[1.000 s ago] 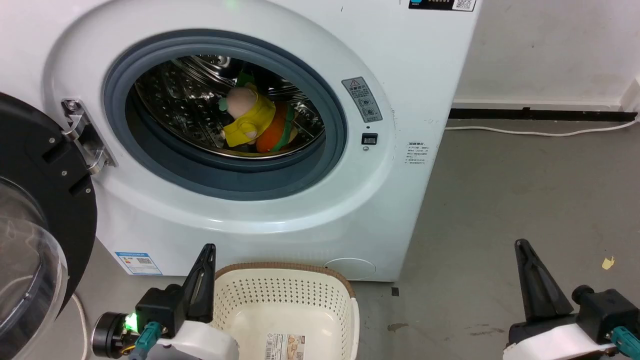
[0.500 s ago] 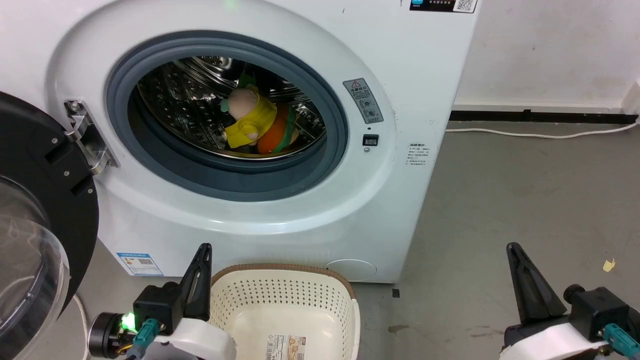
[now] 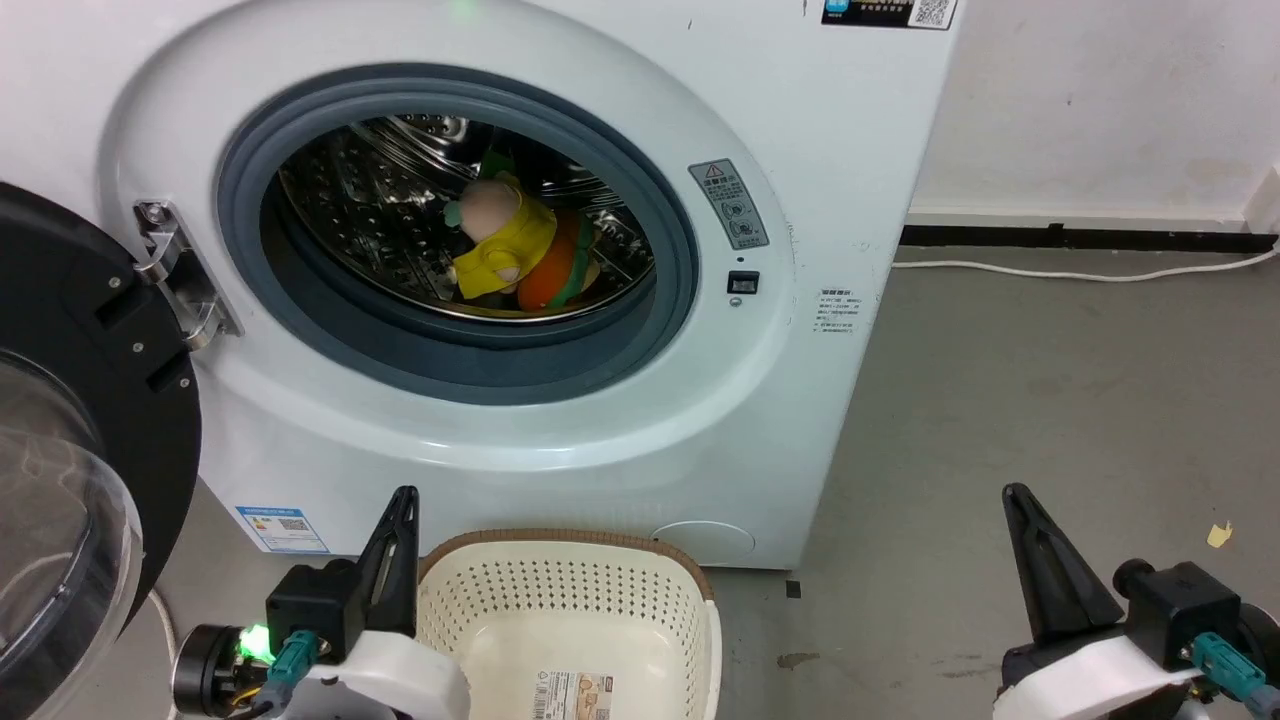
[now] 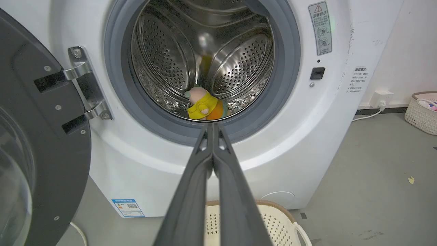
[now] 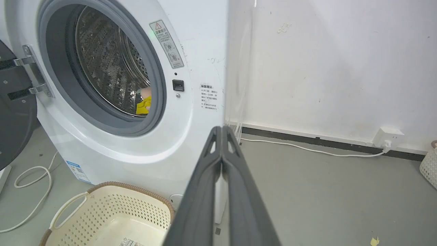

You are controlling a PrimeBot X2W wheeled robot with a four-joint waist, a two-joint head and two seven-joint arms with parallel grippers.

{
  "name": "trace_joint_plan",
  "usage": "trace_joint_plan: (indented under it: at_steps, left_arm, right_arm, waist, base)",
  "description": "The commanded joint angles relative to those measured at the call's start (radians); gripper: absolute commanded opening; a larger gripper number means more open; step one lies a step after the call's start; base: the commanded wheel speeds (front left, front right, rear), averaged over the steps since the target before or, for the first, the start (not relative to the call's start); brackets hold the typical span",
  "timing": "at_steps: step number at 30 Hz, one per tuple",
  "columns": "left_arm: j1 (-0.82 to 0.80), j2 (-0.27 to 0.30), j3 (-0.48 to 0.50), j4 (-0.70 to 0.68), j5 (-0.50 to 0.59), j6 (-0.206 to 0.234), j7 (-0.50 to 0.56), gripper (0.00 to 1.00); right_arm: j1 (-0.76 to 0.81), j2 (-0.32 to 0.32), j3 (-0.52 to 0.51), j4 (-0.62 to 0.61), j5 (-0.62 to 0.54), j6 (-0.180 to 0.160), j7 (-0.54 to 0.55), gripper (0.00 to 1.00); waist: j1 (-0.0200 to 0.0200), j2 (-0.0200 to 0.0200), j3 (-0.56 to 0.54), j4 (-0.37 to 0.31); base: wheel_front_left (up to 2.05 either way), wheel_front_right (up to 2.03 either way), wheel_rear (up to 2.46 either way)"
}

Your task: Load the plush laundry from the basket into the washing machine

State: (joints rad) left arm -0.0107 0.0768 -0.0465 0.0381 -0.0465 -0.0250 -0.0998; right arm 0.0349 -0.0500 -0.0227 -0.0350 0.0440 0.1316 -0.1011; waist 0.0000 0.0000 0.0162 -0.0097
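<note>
Plush laundry [image 3: 510, 255] lay unmoved inside the washing machine [image 3: 600, 440], the basket [image 3: 560, 590] bare; left end effector [image 3: 405, 495] and right end effector [image 3: 1016, 492], both closed and empty, had barely shifted, so loading looked done.

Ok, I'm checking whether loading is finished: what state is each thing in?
washing machine door: swung open.
drum: holds both toys.
doll: lying in the drum.
burger plush: in the drum, touching the doll.
basket: no toys seen inside.
left gripper: shut, holding nothing.
right gripper: shut, holding nothing.
</note>
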Motion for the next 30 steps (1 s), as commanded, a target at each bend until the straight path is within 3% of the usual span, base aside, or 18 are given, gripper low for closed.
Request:
trace_joint_plan:
  at_steps: [1, 30]
  left_arm:
    - [0.007, -0.004, 0.006, -0.007, 0.006, 0.004, 0.004, 0.00]
    - [0.009, -0.018, 0.031, -0.026, 0.031, 0.017, 0.063, 0.00]
  right_arm:
    - [-0.011, 0.000, 0.002, 0.005, -0.006, -0.001, 0.005, 0.00]
    - [-0.026, 0.000, 0.015, 0.023, -0.029, -0.001, 0.064, 0.00]
  waist:
    - [0.0000, 0.0000, 0.000, 0.000]
    - [0.0000, 0.0000, -0.010, 0.006]
  base:
    - [0.00, 0.00, 0.00]
    - [0.00, 0.00, 0.00]
